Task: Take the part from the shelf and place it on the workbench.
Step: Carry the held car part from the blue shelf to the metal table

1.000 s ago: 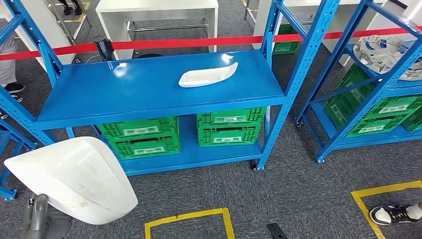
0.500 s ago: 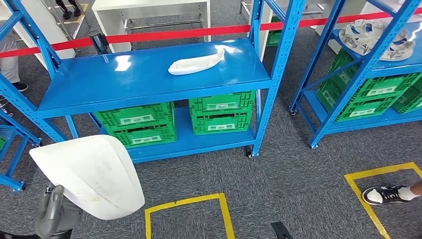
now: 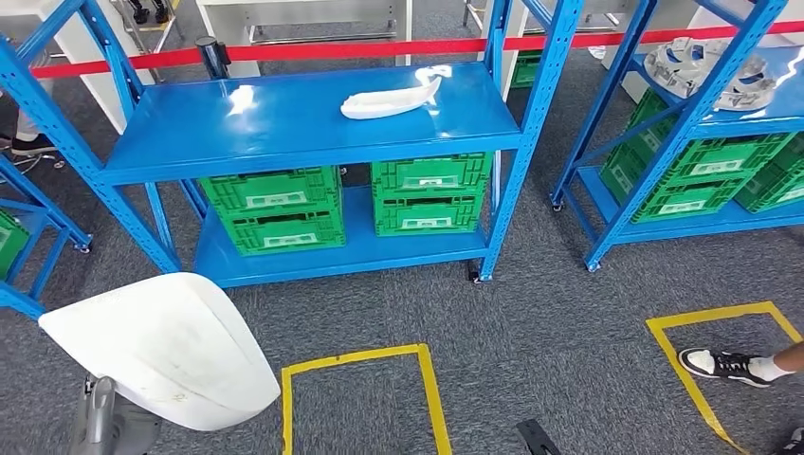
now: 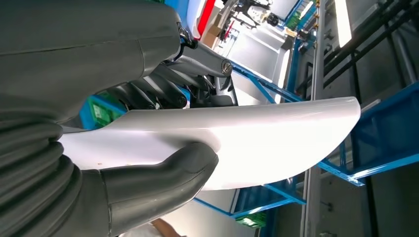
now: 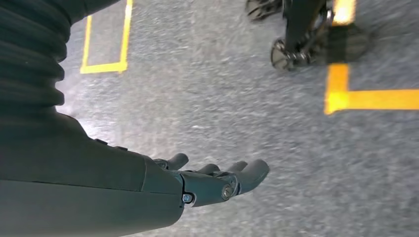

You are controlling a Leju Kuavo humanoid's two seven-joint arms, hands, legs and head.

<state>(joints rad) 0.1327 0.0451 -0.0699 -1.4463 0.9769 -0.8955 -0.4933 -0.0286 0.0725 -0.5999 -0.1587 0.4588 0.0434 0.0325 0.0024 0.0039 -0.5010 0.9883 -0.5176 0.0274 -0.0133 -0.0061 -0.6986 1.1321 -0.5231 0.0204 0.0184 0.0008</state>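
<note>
- Holding the large white part [image 3: 156, 346] in the left hand [image 4: 148, 148], thumb pressed on one face and dark fingers on the other; carrying it low, over the carpet in front of the blue shelf [image 3: 313, 123].
- Shifting of the whole head view across the last second: camera moving, shelf sitting higher and more centred than 1 second ago, so walking or turning with the load, not moving the things.
- Hanging the right hand [image 5: 217, 182] over the floor, fingers loosely spread, grasping nothing.
- Lying on the shelf's top, slightly right of the middle and toward the back: a second white part [image 3: 391, 99].
- Judging pickup done; table not yet reached, placing remaining.
</note>
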